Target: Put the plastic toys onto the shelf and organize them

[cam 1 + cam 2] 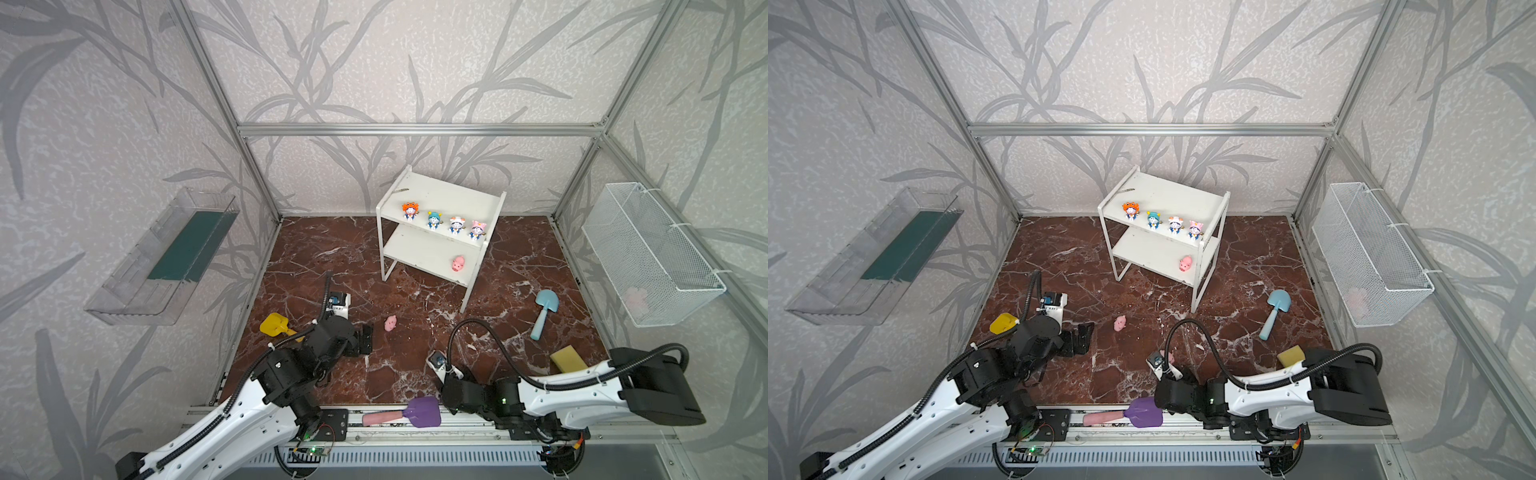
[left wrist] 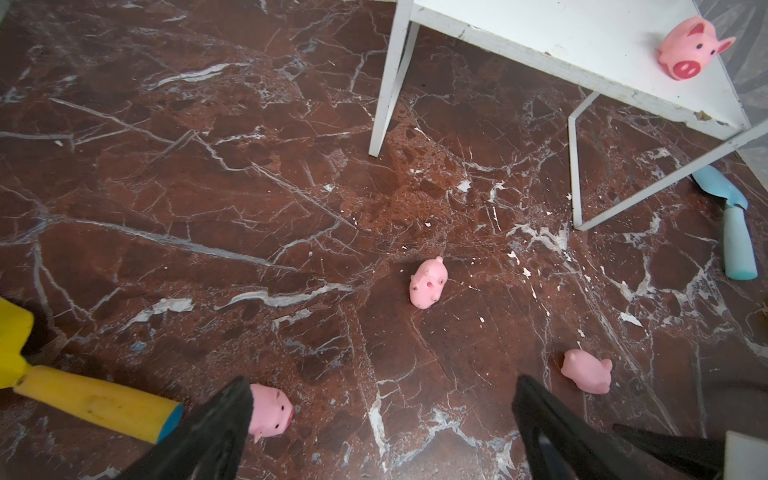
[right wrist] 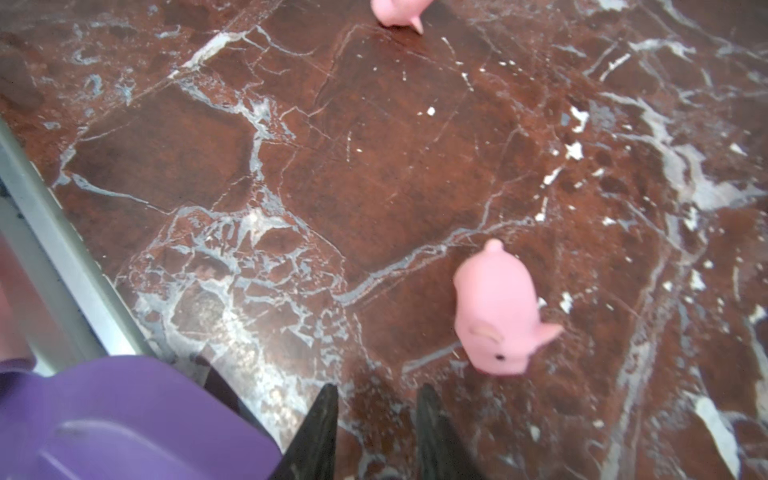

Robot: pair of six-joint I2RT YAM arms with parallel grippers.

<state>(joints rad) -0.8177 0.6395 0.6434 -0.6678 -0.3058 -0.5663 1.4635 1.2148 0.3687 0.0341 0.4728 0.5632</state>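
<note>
Both top views show just two pigs plainly. The shelf pig sits on the lower board of the shelf, near its right end. The middle pig lies on the worktop in front of the shelf.

The left wrist view adds a third pig, which the left arm hides from above. It lies just beside one of the fingers of the left gripper, which are spread wide and empty.

In a top view the fourth pig is only a pink sliver behind the right wrist camera. The right wrist view shows this pig whole, just ahead of the right gripper. That gripper's fingers are slightly parted with nothing between them.

- **Shelf pig:** upright, snout toward the shelf's front edge.
- **Middle pig:** tipped over, long axis roughly front to back. I cannot tell which end is the snout.
- **Third pig:** snout turned toward the gap between the left fingers.
- **Fourth pig:** snout toward the right fingers, tail away from them.

That makes four pigs: one on the shelf and three on the worktop. Four figurines stand upright in a row along the front of the top board, facing forward. There are three shovels: a yellow shovel, a blue shovel and a purple shovel. One sponge lies on the worktop.
</note>
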